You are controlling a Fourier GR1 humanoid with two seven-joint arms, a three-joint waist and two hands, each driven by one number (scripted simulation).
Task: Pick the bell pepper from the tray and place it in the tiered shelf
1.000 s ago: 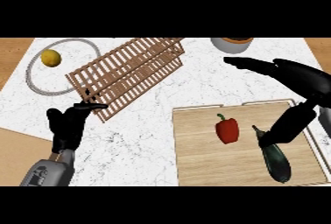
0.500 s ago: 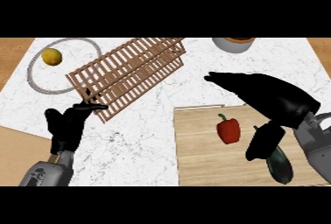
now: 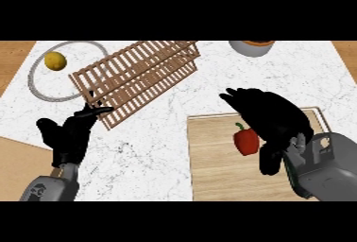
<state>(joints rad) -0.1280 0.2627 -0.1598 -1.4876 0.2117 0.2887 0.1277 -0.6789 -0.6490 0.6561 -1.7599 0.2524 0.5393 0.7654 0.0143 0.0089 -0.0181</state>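
A red bell pepper (image 3: 245, 141) with a green stem lies on the wooden tray (image 3: 213, 163) at the lower right. My right hand (image 3: 270, 117) hangs just over it and to its right, fingers relaxed and open, thumb (image 3: 269, 161) pointing down beside the pepper; it does not hold the pepper. The slatted wooden tiered shelf (image 3: 137, 79) lies tilted on the marble counter at the upper middle. My left hand (image 3: 68, 135) rests open at the lower left, just below the shelf's near corner.
A round plate (image 3: 40, 88) with a yellow lemon (image 3: 55, 61) sits at the upper left. A bowl (image 3: 251, 47) stands at the top edge, right of the shelf. My right forearm (image 3: 326, 168) covers the tray's right part.
My right hand has swung left and toward me, from the tray's far right edge to over the pepper. It now hides the dark vegetable seen on the tray earlier. The left hand has shifted slightly.
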